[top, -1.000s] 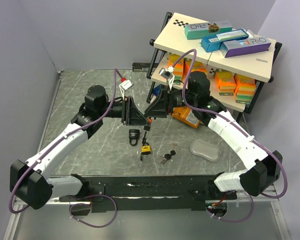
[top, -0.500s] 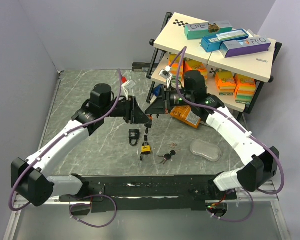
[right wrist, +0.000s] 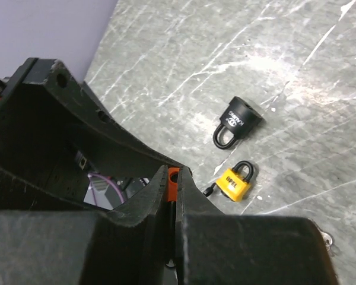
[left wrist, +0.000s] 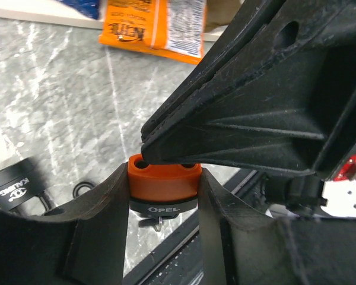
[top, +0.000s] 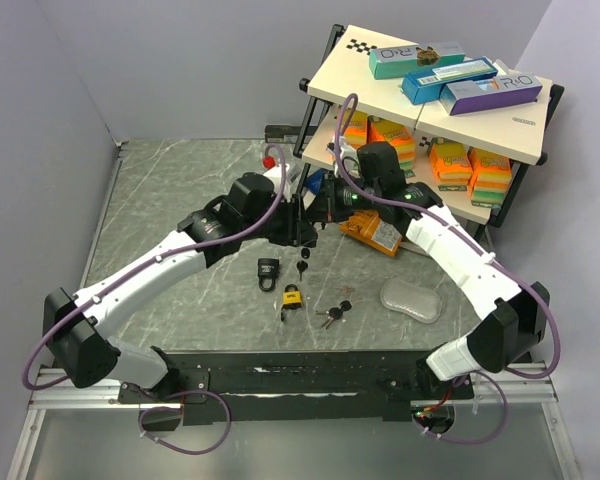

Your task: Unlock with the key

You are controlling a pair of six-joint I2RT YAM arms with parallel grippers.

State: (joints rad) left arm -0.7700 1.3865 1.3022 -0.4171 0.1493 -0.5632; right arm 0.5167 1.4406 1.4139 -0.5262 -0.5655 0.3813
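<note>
Now, left claw (left wrist: 164, 177): clamped on orange padlock (left wrist: 164, 183).
Right claw (right wrist: 172, 175): pinched together at its top.
Padlock: could twist free if arms pull unevenly.

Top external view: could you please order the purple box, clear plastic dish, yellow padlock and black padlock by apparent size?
1. purple box, though its shelf sits nearer the camera, which may flatter it.
2. clear plastic dish.
3. black padlock.
4. yellow padlock.
</note>
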